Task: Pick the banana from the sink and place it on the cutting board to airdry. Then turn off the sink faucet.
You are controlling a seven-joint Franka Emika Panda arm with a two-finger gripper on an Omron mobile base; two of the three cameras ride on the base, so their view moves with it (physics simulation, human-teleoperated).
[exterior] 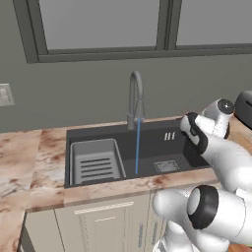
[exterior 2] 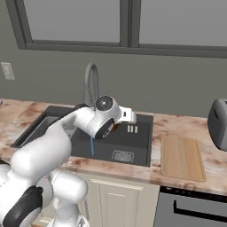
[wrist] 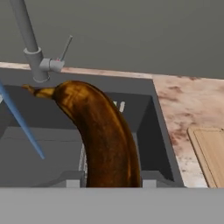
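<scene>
Left base view: water runs from the faucet [exterior: 136, 98] into the sink [exterior: 147, 147] – the arm reaches over its right end.
Right base view: the board [exterior 2: 182, 157] lies on the counter right of the sink.
Hand view: the gripper [wrist: 109, 183] is closed on the banana [wrist: 100, 131], lifted above the basin – stem towards the faucet

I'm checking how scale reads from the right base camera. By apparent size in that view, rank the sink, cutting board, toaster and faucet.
1. sink, though the arm hides part
2. cutting board
3. faucet and toaster: unsure, the toaster is cut off by the frame edge
</scene>
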